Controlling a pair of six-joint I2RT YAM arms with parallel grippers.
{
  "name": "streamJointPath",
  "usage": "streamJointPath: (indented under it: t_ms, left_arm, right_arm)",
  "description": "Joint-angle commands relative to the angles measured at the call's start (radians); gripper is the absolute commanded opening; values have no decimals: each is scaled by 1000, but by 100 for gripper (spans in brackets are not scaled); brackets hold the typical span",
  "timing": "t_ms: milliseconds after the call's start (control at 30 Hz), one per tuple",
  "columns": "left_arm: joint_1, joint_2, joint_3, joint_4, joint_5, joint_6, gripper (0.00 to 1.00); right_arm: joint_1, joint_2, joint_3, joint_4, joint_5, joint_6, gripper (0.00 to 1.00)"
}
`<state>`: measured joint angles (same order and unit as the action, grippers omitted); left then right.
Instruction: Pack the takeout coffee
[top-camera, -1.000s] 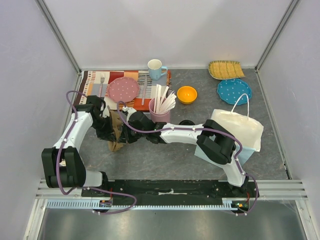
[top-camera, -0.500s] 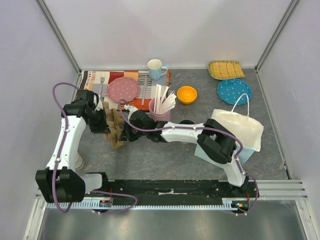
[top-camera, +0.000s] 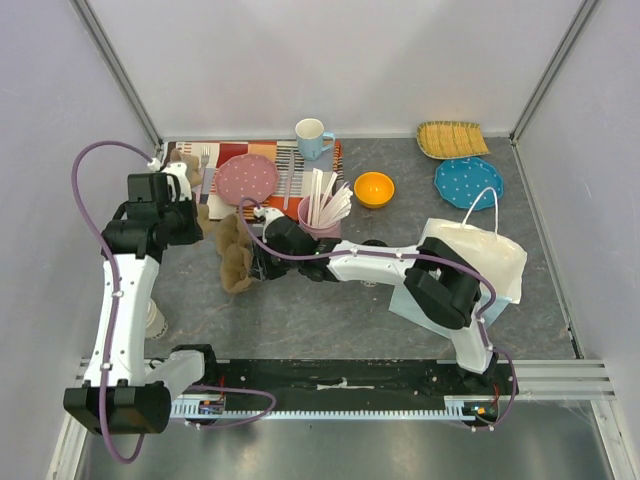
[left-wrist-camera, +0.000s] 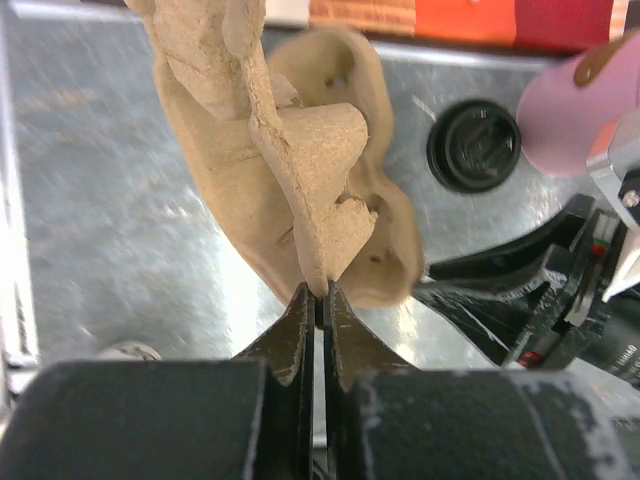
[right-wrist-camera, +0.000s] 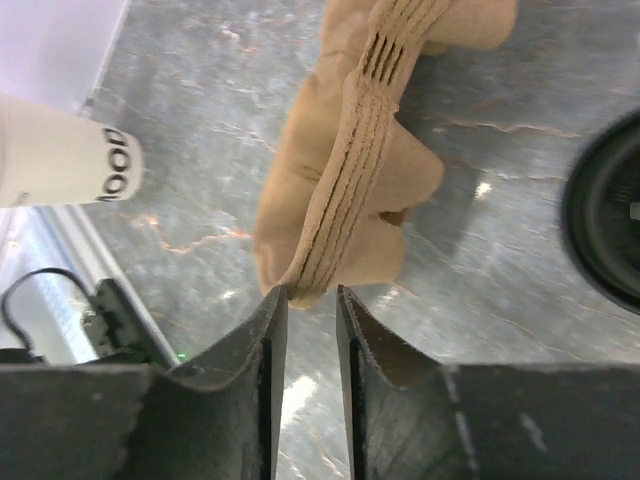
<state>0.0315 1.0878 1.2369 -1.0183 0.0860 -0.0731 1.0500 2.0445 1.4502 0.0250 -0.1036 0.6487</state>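
Note:
The takeout coffee (top-camera: 372, 245) shows only as a round black lid (left-wrist-camera: 473, 146), half hidden behind my right arm in the top view; the cup under it is hidden. My left gripper (left-wrist-camera: 321, 295) is shut on the edge of one brown pulp cup carrier (left-wrist-camera: 300, 150), lifted at the left (top-camera: 190, 165). A stack of carriers (top-camera: 235, 262) lies on the table below. My right gripper (right-wrist-camera: 310, 292) stands slightly open around the stack's layered edge (right-wrist-camera: 355, 170), one finger touching it. The black lid (right-wrist-camera: 610, 215) sits just right of that stack.
A pink cup of wooden sticks (top-camera: 320, 225) stands right behind the right gripper. An off-white printed paper cup (right-wrist-camera: 60, 150) is near the left arm (top-camera: 153, 320). A white paper bag (top-camera: 480, 255) lies at the right. Patterned mat, pink plate (top-camera: 247, 178), blue mug (top-camera: 312, 135), orange bowl (top-camera: 374, 188) sit farther back.
My left arm has risen and drawn back to the left, pulling one carrier up off the stack. The right jaws have parted a little on the stack's edge.

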Motion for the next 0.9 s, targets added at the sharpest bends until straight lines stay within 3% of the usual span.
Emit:
streamJointPath:
  t_ms: [0,133,267,500,633,733,867]
  left_arm:
    - [2,-60,6,219,-84,214,2]
    - [4,-74,16,234,-75,312,2]
    - [2,-103,24,218,-51,403,2]
    - [2,-210,46,161,159,689,2]
    - [2,-262,33,116,253,846,2]
    - [2,-310,42,95,345,982,2]
    - [2,-353,71,18,501,1235,2]
  right_arm:
    - [-16,-41,3,-171,148,-103,36]
    - [-16,-82,10,-224,223,-145,54]
    - [-18,-92,48,-238,239,-188,61]
    - [-18,-170,119,-238,-12,-277,70]
    - [-39,-300,142,-289,-202,-268,74]
    - [-67,-392,162,-365,-345,-267,75]
    - [-110,-500,208,-526,-381,-296,77]
